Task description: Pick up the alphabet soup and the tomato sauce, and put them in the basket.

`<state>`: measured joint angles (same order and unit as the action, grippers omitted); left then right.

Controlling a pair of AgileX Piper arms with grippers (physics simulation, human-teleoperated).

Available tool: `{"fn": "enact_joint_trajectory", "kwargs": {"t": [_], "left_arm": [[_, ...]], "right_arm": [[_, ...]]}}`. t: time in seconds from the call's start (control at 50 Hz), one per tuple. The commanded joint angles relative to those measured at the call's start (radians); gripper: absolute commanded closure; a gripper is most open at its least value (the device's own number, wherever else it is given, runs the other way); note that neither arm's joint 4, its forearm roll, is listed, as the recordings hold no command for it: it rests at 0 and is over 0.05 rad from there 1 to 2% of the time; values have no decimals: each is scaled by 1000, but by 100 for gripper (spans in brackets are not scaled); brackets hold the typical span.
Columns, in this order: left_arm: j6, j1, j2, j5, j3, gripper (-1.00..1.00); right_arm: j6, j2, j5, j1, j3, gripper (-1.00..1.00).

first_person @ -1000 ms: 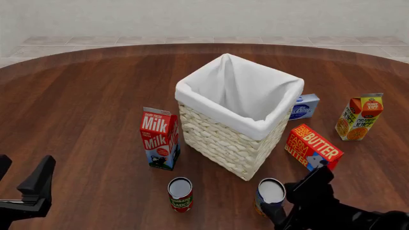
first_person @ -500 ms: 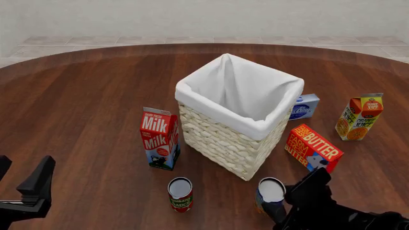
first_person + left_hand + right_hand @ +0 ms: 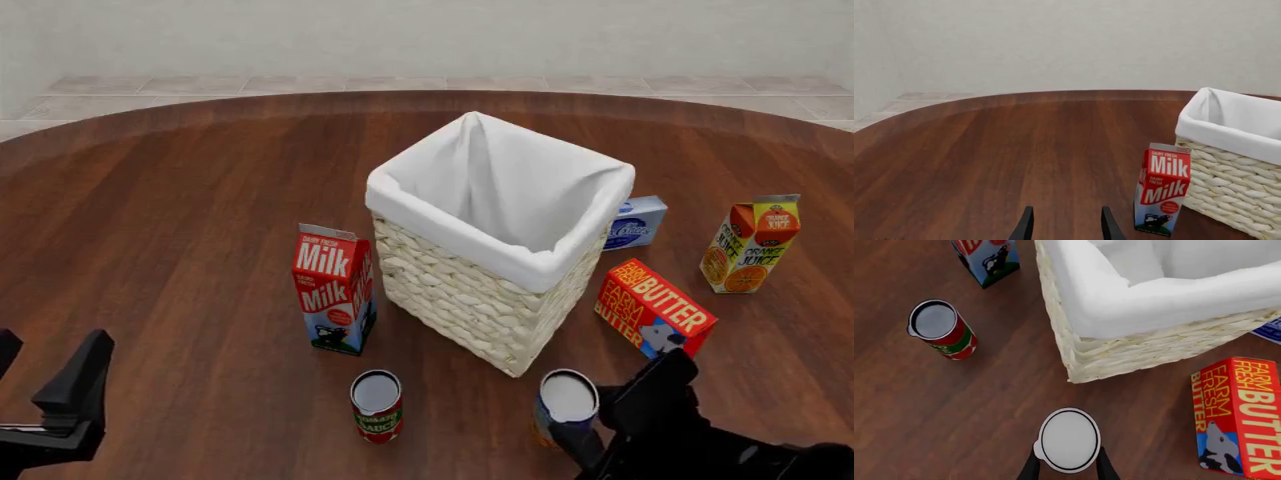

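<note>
While I work the right arm, the left wrist view shows the left gripper (image 3: 1066,225) spread, fingers apart over bare table (image 3: 987,160), holding nothing. Milk carton (image 3: 1162,189) stands just beside the basket (image 3: 1234,165). Neither can shows in this view.

Front view: soup can (image 3: 566,405) upright near the basket's (image 3: 481,290) near corner; sauce can (image 3: 376,405) upright to its left, well apart, in front of the milk carton (image 3: 334,288). Right gripper (image 3: 601,425) sits against the soup can's right side; its body hides the fingers, so closure can't be read here. Butter box (image 3: 654,308) lies close behind the gripper. Juice carton (image 3: 750,243) is well apart.

Right wrist view: 2 fingertips (image 3: 1033,466) flank the soup can (image 3: 1068,440), 1 each side, right gripper (image 3: 1067,469) around it. Whether the pads touch the can, I cannot tell. Sauce can (image 3: 942,330) stands well clear of them.

Judgement: step in hand is grasping the soup. Centre the can between the fingers, seat low on the wall, squeeze evenly, lift straight to clear the butter box (image 3: 1237,420) and basket (image 3: 1121,340) rim.
</note>
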<state>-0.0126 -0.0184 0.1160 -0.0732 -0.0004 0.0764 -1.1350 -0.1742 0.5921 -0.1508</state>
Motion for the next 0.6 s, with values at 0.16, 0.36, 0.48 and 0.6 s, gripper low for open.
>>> {"fn": "enact_joint_trajectory", "kwargs": {"t": [0.16, 0.36, 0.48, 0.6], "left_arm": [[-2, -1, -11, 12, 0, -100], [1, -2, 3, -1, 0, -100], [3, -2, 7, -6, 0, -100], [4, -3, 29, -26, 0, -100]], "right_arm": [[-15, 212, 232, 19, -76, 100], [-12, 277, 329, 33, -128, 100], [-8, 324, 396, 36, -157, 100], [-7, 360, 453, 54, -190, 100]]}}
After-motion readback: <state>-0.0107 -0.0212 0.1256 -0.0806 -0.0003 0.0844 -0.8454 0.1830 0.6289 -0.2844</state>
